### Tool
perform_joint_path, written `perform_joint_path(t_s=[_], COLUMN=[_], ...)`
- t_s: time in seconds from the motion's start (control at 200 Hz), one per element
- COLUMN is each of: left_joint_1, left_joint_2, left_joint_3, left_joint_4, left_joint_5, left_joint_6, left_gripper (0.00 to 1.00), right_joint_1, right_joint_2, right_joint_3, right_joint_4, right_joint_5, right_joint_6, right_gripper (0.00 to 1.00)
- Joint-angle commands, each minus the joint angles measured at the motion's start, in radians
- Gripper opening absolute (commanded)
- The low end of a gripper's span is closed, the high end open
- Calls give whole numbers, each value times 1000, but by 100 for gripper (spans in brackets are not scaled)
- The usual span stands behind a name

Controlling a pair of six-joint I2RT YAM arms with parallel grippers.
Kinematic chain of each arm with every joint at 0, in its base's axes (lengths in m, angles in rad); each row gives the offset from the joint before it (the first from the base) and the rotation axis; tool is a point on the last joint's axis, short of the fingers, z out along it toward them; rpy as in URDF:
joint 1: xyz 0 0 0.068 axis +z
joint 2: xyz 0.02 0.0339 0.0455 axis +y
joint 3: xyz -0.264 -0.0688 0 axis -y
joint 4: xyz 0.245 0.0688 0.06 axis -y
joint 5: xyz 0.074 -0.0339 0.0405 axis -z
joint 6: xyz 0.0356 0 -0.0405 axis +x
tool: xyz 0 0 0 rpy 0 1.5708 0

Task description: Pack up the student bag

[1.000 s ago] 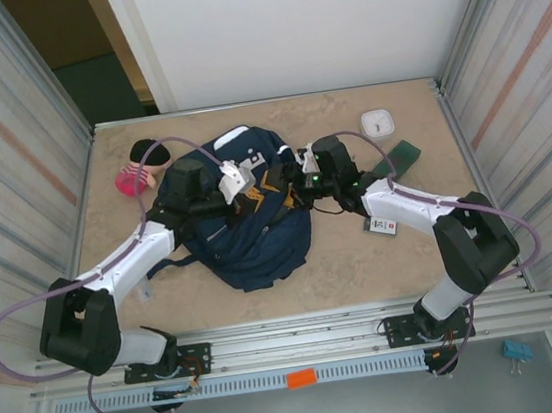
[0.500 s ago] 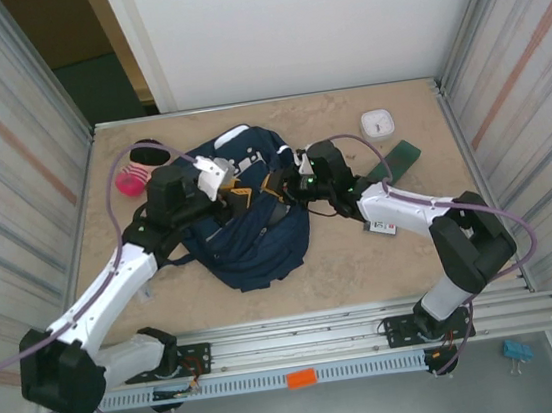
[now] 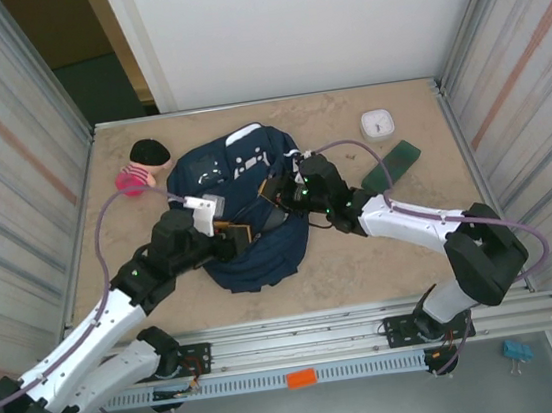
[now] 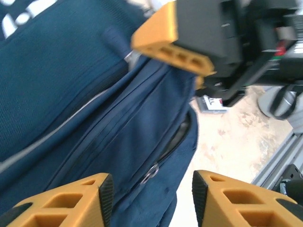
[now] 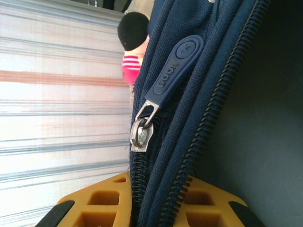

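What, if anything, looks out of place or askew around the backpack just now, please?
Nothing is spilled or damaged. The student bag lies rumpled and skewed, its zipper edge pinched in the right gripper. A doll, a white box and a dark green case lie loose on the table.

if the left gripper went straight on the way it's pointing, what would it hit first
Most likely the student bag: the left gripper has its jaws open and aimed at the navy fabric, right by a zip ring. How near the fabric is, the wrist view does not settle.
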Motion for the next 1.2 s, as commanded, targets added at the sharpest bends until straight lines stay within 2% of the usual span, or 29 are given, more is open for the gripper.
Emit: perform_joint_path(t_s=[0.0, 0.286, 0.571, 0.852, 1.027, 1.193], left_joint_1=[-6, -6, -6, -8, -8, -5], left_joint_2=[-62, -100, -17, 44, 47, 118], left_joint_3=[-50, -146, -148, -148, -175, -193], left_joint_4=[-23, 60, 65, 68, 117, 307], left_joint_5=[-44, 46, 43, 103, 48, 9], left_joint_6=[-150, -229, -253, -312, -331, -348], left_gripper=[52, 56, 57, 57, 58, 57], right_joint_1=[12, 25, 36, 36, 40, 46], right_joint_2=[-55, -17, 16, 33, 29, 27], right_joint_3=[5, 35, 64, 83, 87, 90], right_joint_4=[103, 115, 117, 109, 109, 111], right_joint_5=[127, 129, 107, 94, 88, 78], right_joint_6=[-37, -26, -20, -21, -20, -21], right_gripper=[0, 0, 0, 0, 0, 0])
